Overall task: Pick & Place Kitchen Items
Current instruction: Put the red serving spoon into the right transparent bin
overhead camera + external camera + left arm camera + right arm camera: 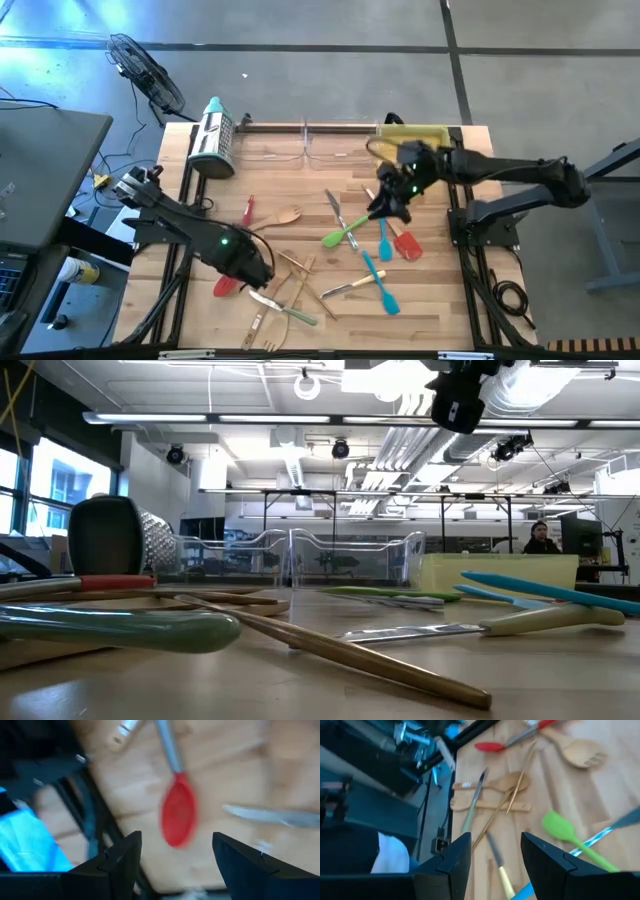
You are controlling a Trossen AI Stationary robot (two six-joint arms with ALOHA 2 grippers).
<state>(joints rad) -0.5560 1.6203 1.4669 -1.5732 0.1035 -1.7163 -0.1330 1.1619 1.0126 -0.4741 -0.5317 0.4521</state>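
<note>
Slim utensils lie scattered flat on the wooden table (440,300). My left gripper (258,270) (177,852) hangs open, pointing down, above a red spoon (225,286) (177,815) with a grey handle; a metal knife (280,815) lies beside it. My right gripper (387,205) (495,852) is open and empty, raised over the table's middle, slanting down toward a green spatula (340,236) (560,827). Nearby lie blue spatulas (385,240), a red spatula (405,243), a wooden fork-spoon (283,216) and chopsticks (300,275).
A steel box grater (213,140) lies at the far left. Clear trays (300,145) and a yellow tray (415,135) stand along the far edge. More wooden utensils and a knife (268,300) lie near the front edge. A fan (145,70) stands on the floor beyond the table.
</note>
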